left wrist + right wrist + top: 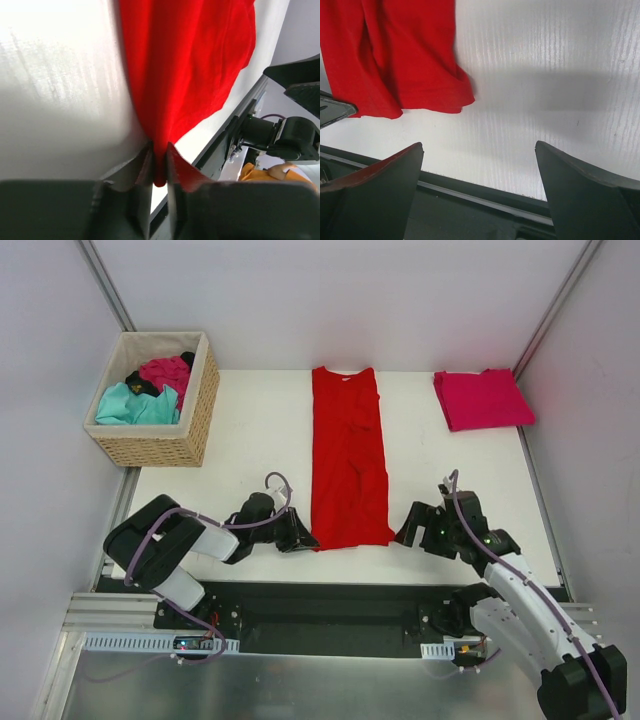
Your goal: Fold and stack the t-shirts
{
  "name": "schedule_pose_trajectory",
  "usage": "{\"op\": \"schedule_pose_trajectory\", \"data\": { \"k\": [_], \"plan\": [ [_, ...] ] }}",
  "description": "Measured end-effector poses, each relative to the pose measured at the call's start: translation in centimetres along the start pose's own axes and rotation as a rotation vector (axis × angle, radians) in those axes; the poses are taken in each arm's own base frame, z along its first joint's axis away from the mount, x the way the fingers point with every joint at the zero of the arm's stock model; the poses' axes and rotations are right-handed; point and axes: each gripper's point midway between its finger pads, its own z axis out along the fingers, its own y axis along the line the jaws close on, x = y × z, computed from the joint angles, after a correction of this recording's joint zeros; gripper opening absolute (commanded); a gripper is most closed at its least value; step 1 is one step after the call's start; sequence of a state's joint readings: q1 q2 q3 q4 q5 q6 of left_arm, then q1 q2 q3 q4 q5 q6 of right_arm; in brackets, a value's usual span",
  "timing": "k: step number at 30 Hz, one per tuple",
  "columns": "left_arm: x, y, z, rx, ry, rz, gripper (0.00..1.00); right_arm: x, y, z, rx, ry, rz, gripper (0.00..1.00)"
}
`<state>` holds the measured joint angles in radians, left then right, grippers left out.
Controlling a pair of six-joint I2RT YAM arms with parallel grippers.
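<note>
A spread shirt (349,460) lies lengthwise mid-table (250,440); a folded shirt (483,398) at the far right corner; a basket (160,448) holding more shirts (140,405) far left; left pincer (305,538) on the spread shirt's near left corner; right pincer (405,533) just right of it, apart.

Bright red t-shirt (348,465), pinkish crimson t-shirt (482,398) — white table (250,440), tan basket (190,435); teal shirt (130,408), magenta shirt (165,370), black shirt (139,384).

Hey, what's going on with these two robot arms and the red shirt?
The arms are folding t-shirts. A red t-shirt lies on the table, folded into a long strip. The left gripper is shut on its near left corner; the right gripper hangs open beside the near right corner, not touching. A folded crimson t-shirt sits at the far right; a teal shirt and others wait in the wicker basket at far left.
</note>
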<state>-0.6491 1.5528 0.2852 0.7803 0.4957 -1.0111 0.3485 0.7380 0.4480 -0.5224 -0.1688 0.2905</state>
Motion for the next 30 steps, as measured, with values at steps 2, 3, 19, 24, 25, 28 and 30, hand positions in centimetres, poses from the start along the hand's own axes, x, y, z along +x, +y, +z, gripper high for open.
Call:
{"op": "schedule_pose_trajectory", "data": {
  "k": [2, 3, 19, 24, 25, 28, 30],
  "plan": [
    [0.1, 0.2, 0.0, -0.005, 0.003, -0.002, 0.0, 0.0, 0.0, 0.1, 0.0, 0.001, 0.002, 0.99],
    [0.1, 0.2, 0.1, -0.004, 0.003, -0.002, 0.0, -0.1, 0.1, 0.1, -0.003, -0.004, 0.003, 0.99],
    [0.2, 0.0, 0.3, 0.004, 0.021, -0.004, 0.0, 0.0, 1.3, 4.1, -0.097, 0.028, 0.055, 0.91],
    [0.2, 0.1, 0.3, 0.004, 0.022, -0.005, 0.0, -0.7, 2.6, 5.2, -0.158, 0.023, 0.059, 0.87],
    [0.2, 0.0, 0.3, 0.005, 0.023, -0.005, 0.0, -0.8, 2.7, 5.3, -0.166, 0.021, 0.06, 0.85],
    [0.2, 0.0, 0.4, 0.005, 0.025, -0.006, 0.0, -1.0, 3.3, 5.7, -0.195, 0.021, 0.062, 0.81],
    [0.2, 0.0, 0.4, 0.006, 0.028, -0.007, 0.0, -1.0, 3.5, 5.9, -0.21, 0.025, 0.065, 0.77]
  ]
}}
